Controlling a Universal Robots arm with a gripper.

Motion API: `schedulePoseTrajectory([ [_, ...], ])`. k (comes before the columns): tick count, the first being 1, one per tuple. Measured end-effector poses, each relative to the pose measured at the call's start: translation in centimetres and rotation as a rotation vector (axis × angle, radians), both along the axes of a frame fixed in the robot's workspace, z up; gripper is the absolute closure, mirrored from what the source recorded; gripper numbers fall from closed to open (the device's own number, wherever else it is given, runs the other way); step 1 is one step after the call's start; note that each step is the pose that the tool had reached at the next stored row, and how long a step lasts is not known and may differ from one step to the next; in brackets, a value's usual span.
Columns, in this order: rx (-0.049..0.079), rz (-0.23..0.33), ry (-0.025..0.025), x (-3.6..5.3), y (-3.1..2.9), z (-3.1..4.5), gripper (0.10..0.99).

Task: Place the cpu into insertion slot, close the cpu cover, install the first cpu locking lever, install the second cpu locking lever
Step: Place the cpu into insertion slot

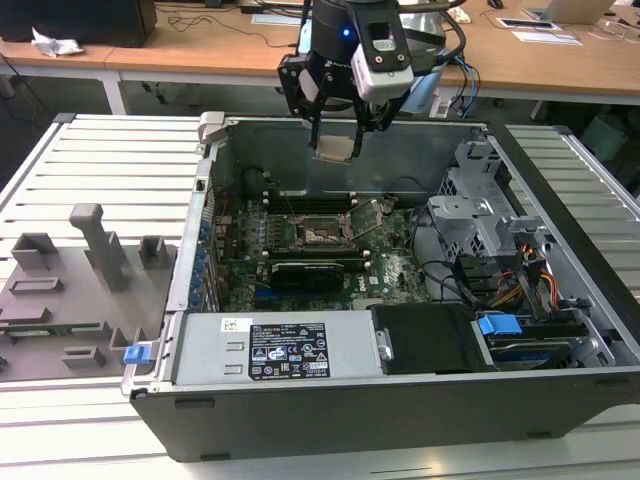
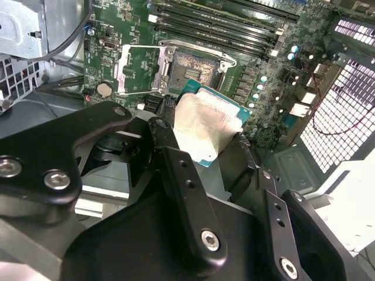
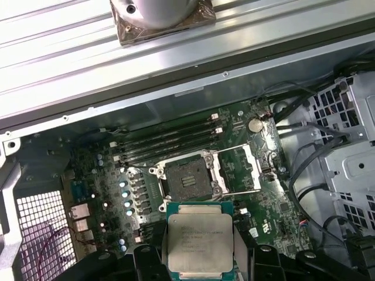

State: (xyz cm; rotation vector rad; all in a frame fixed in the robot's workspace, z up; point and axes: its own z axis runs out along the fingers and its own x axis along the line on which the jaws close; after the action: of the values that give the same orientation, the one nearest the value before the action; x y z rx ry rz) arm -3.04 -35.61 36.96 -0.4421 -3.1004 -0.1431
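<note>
The hand [image 1: 336, 136] is closed on the cpu [image 1: 334, 150], its two black fingers [image 2: 167, 137] pinching the chip by opposite edges. The silvery top faces upward, and in the second wrist view the cpu [image 2: 205, 126] looks smeared with pale residue. The slot [image 1: 322, 235] lies below the hand inside the open case [image 1: 400, 385]. The cpu hangs well above the slot and is roughly over it. By my judgement the chip has mainly to come down, with only a small shift sideways, to sit in the socket. In the first wrist view the cpu [image 3: 199, 243] is close to square, so it has no real long axis. Its edges run roughly parallel to those of the slot [image 3: 188, 178], so little turning seems needed. The slot is empty, its dark pin field bare. The cover [image 3: 240, 170] stands open just beside the slot, on the exterior view's right of it, so nothing blocks the socket. Several lines of dark print cross the chip's top in the first wrist view. A white label [image 1: 288, 352] with black print sits on the power supply [image 1: 270, 350] at the end of the case far from the slot. The case rests on a pale slatted worktop [image 1: 100, 160].
</note>
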Motion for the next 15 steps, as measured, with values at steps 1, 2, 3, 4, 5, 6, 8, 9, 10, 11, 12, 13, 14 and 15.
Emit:
schedulePoseTrajectory([
  [1,0.000,-0.003,0.0000,0.00,0.00,0.00,0.545],
  [2,0.000,-0.006,0.0000,0.00,0.00,0.00,0.545],
  [3,0.000,-0.011,0.0000,0.00,0.00,0.00,0.545],
  [4,0.000,-0.015,0.0000,0.00,0.00,0.00,0.545],
  [5,0.000,-0.018,0.0000,0.00,0.00,0.00,0.545],
  [6,0.000,-0.022,0.0000,0.00,0.00,0.00,0.545],
  [8,0.000,-0.030,0.0000,0.00,0.00,0.00,0.545],
  [9,0.000,-0.033,0.0000,0.00,0.00,0.00,0.545],
  [10,0.000,-0.038,0.0000,0.00,0.00,0.00,0.545],
  [11,0.000,-0.041,0.0000,0.00,0.00,0.00,0.545],
  [12,0.000,-0.049,0.0000,0.00,0.00,0.00,0.545],
  [13,0.000,-0.056,0.0001,0.00,0.00,0.00,0.545],
  [14,0.000,-0.064,0.0000,0.00,0.00,0.00,0.545],
  [15,0.000,-0.069,0.0000,0.00,0.00,0.00,0.545],
])
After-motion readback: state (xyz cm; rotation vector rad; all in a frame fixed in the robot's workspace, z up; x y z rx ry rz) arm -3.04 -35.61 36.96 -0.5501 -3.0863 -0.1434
